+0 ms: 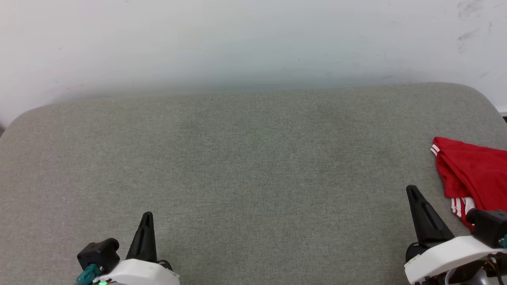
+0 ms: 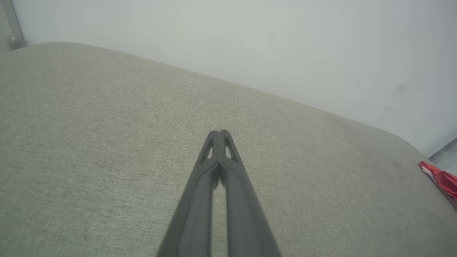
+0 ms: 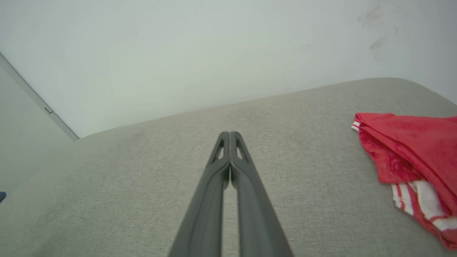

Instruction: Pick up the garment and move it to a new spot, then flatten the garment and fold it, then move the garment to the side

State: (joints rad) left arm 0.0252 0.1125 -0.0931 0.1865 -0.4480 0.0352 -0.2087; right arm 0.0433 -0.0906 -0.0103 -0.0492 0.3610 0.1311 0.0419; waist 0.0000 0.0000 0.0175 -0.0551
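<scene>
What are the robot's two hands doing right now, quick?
Left gripper: shut, holding nothing.
Right gripper: shut, holding nothing; the garment lies apart from it.

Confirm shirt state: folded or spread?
Folded over, not spread: red layers of the shirt overlap, striped trim peeking beneath. Neatness: cannot tell, frame crops it.

You have a broad grey-green upholstered surface (image 1: 237,166) before you, covered in woven cloth, its far corners rounded; faint darker patches mark its middle; the garment (image 1: 471,170) lies directly on it far out to the robot's right, near the right-hand edge and well apart from the middle; you see it bunched in loose folds, red on top; red-and-white striped trim shows at its far left corner, and white cloth with red stripes peeks from under its near edge.
</scene>
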